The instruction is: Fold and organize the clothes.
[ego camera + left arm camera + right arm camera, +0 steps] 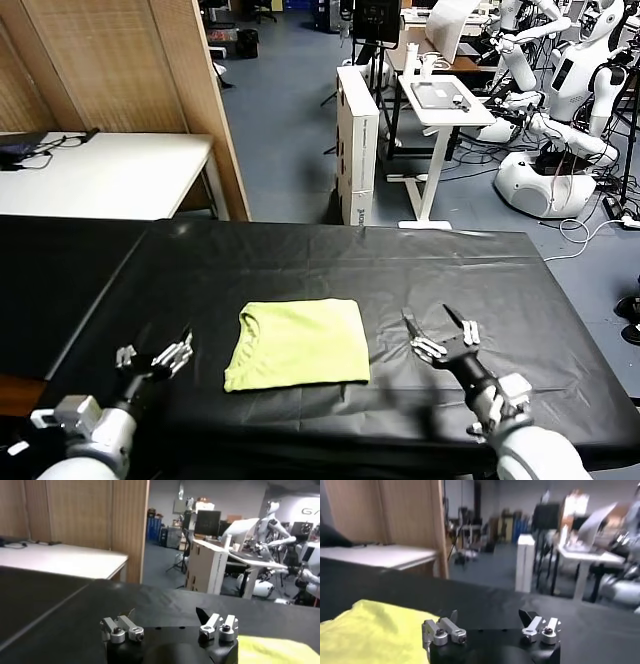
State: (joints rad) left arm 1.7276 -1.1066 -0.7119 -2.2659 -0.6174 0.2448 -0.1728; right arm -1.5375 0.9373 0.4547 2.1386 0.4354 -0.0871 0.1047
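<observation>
Nearest you, low on the left of the head view, the left end effector [160, 357] sits just above the black-covered counter [480, 280], fingers spread apart, holding nothing. To its right, the lime T-shirt [297, 343] lies folded into a compact rectangle near the counter's front middle, flat and free of both arms. Further right, the right end effector [437, 325] hovers beside the shirt's right edge without touching it, fingers wide apart and empty. Your right wrist view shows the shirt [370, 630] close alongside.
</observation>
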